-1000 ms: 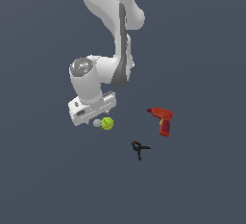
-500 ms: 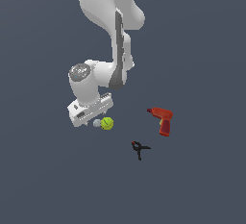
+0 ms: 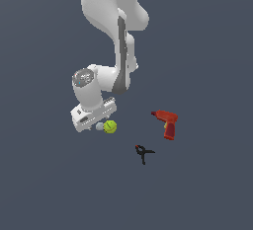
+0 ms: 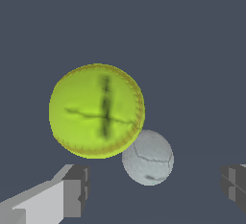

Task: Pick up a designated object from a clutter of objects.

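The white arm bends down over the dark grey floor (image 3: 207, 51), its gripper (image 4: 153, 184) low over two balls; the jaws stand wide apart and hold nothing, one finger (image 4: 72, 189) on each side of the wrist view with the small grey ball between them. The small pale grey-blue ball (image 4: 148, 157) sits between those fingers, clear of both, and rests right against the larger yellow-green ball (image 4: 96, 111); in the exterior view the grey one (image 3: 100, 126) peeps out just under the hand, on the yellow-green ball's (image 3: 110, 127) left. Well off toward the exterior view's right lies the red power drill (image 3: 167, 123); the small black clamp (image 3: 143, 153) lies below it, nearer the balls.
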{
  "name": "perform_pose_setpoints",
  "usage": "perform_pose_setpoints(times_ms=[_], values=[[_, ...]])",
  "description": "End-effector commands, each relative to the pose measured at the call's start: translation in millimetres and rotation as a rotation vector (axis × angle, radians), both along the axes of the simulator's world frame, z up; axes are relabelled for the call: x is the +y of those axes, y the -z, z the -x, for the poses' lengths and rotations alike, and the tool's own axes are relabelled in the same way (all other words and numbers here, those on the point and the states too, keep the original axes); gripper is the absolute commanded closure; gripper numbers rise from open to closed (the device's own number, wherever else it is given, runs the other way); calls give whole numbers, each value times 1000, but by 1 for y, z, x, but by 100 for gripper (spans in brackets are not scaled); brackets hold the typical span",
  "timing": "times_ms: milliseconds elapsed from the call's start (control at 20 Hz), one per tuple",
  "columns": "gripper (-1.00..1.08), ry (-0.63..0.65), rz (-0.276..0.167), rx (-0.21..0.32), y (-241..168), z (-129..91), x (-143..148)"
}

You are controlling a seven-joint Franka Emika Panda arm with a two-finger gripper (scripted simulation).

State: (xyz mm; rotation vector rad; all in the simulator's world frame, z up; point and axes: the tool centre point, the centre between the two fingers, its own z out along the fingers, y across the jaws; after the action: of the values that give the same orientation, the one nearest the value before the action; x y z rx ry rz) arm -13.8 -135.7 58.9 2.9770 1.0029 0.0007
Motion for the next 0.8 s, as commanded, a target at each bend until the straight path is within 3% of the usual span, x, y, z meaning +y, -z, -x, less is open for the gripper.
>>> perform_pose_setpoints(times_ms=[0,500,550,750], values=[[-92,-1,0,1,11,1,0],[-92,-3,0,0,38,0,0],[108,-3,0,0,38,0,0],[108,-3,0,0,38,0,0]])
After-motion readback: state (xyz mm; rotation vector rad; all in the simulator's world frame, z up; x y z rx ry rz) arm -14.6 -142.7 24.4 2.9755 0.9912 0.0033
